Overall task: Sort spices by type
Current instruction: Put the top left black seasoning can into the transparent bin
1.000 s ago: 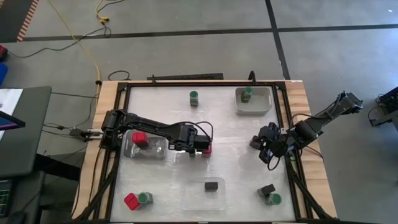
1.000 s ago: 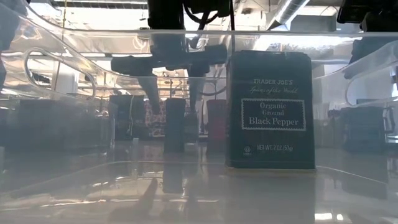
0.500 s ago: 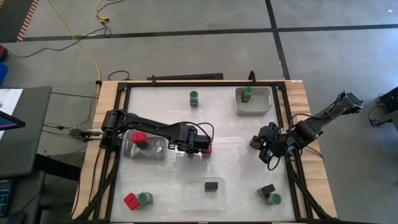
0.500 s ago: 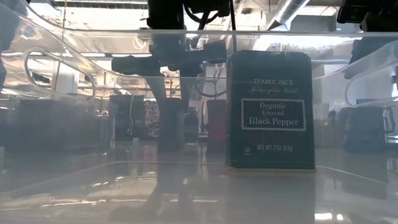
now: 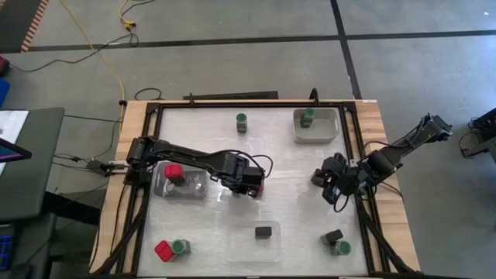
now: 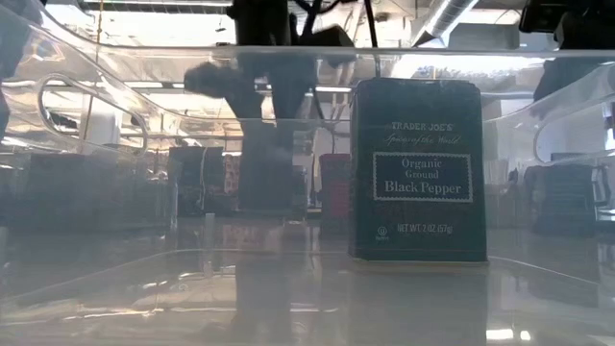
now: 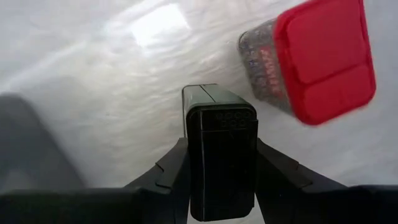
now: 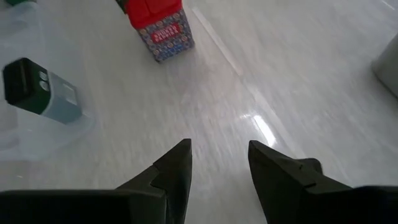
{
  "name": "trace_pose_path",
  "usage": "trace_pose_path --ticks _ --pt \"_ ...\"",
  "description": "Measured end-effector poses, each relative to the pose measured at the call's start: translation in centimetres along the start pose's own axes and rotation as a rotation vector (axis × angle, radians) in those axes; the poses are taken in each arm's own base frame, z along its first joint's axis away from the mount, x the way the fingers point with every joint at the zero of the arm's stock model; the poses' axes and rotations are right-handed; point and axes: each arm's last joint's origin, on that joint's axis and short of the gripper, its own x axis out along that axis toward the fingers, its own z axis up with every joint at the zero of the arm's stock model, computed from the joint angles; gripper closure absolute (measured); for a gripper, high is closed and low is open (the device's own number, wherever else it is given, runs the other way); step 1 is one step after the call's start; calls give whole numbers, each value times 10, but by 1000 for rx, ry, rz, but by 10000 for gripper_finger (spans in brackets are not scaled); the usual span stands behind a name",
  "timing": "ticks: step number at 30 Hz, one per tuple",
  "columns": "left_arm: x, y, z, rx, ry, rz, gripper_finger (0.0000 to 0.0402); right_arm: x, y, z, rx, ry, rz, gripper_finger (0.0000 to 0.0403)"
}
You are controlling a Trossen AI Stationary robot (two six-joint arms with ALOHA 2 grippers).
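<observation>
The black box [image 7: 221,149] I was lining up on a sec ago is now pinched between my left gripper [image 7: 219,163] fingers; earlier the fingers stood either side of it w/ gaps, now they're clamped flat on its long sides. It's a tall dark rectangular tin w/ a row of small holes on the top face, held up off the table near its middle, just beside a red-lidded spice [image 7: 311,62] that lies apart from it, not touching. In the high view the left gripper [image 5: 246,184] has barely moved vs before, red spice [image 5: 259,186] right at its far side. Low view: the arm's dark shape sits higher and further right behind the clear tray wall [image 6: 288,58] than before, and the Black Pepper tin [image 6: 416,168] in that tray hasn't moved. Another red spice [image 5: 173,172] sits in the clear tray on the left, a green-lidded jar [image 5: 308,116] in the grey tray [image 5: 332,128] at the far side. Right gripper [image 8: 219,163] waits at the right edge, fingers apart, nothing between them.
</observation>
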Motion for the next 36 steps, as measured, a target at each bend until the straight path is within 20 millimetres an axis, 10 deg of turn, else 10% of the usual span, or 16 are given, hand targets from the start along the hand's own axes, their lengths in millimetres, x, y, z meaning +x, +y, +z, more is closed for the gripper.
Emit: trace_pose_path --ticks 10,19,27,36 --pt "-71 -16 -13 366 -65 -68 272 0 3 3 29 -27 33 218" --pt "-127 -35 -70 703 -161 -242 273 0 4 3 101 -27 36 218" --pt "-129 -44 -124 813 -174 -281 274 2 5 2 106 -20 26 218" --pt "-87 -65 -148 888 -87 -241 274 10 9 0 85 5 -6 218"
